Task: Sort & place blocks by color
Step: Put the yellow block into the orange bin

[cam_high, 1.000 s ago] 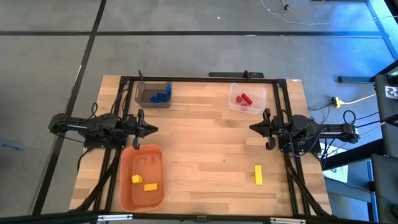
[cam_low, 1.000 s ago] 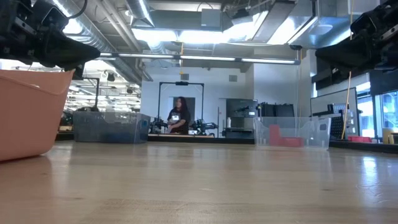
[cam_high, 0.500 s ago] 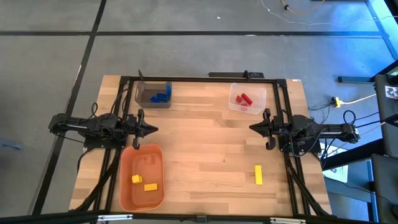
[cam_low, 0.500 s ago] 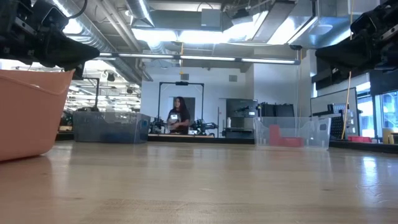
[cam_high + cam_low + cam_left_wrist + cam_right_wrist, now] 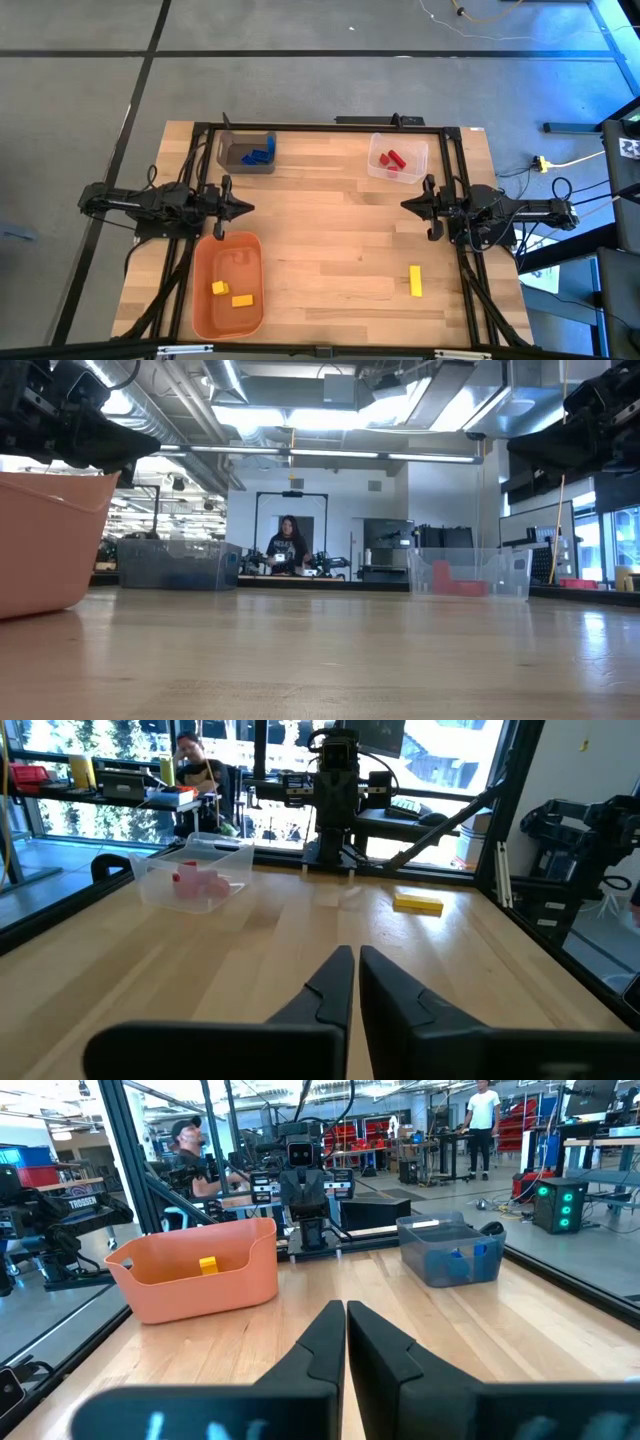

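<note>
On the far left my left claw [image 5: 243,208] waits above the table edge, its two fingers pressed together with nothing between them. I think it sits there so it stays out of the way.

Just near it is the orange bin [image 5: 203,300], and two yellow blocks [image 5: 231,294] lie inside. Farther back on the left is the grey bin [image 5: 230,160] with the blue blocks [image 5: 259,155] in it — blue with blue, so that pile looks done.

Moving right, the middle of the wooden table [image 5: 330,230] is bare. At the back right stands the clear bin [image 5: 415,150], holding the red blocks [image 5: 392,160].

Near the front right lies one long yellow block [image 5: 415,281], alone on the wood, well apart from every bin. I judge it is the last one to sort — it belongs in the orange bin across the table.

On the far right my right claw [image 5: 407,206] hangs at its edge, fingers also pressed together and holding nothing. It is the closer one to that last block, so I would use it next.
</note>
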Controlling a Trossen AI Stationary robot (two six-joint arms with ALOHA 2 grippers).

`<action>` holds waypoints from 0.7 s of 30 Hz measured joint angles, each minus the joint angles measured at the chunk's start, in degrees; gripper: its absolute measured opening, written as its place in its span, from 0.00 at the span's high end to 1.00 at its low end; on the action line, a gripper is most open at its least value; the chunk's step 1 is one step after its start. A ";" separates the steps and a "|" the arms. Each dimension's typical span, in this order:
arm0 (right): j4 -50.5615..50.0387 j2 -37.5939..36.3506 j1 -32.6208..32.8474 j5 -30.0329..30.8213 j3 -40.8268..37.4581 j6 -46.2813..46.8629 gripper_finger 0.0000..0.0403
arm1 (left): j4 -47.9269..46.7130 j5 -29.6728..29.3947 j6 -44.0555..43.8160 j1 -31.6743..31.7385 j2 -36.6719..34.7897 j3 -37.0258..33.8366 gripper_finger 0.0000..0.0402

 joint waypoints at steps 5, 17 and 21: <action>0.00 0.00 -0.02 0.00 0.00 0.02 0.95 | 0.02 -0.01 0.02 -0.02 0.00 0.00 0.95; 3.15 0.00 -0.02 0.11 0.00 -13.50 0.95 | 0.24 -2.55 3.92 0.00 0.00 0.00 0.92; 4.13 0.00 -0.02 0.06 0.00 -13.61 0.95 | 0.27 -2.57 3.96 0.00 -0.02 0.00 0.94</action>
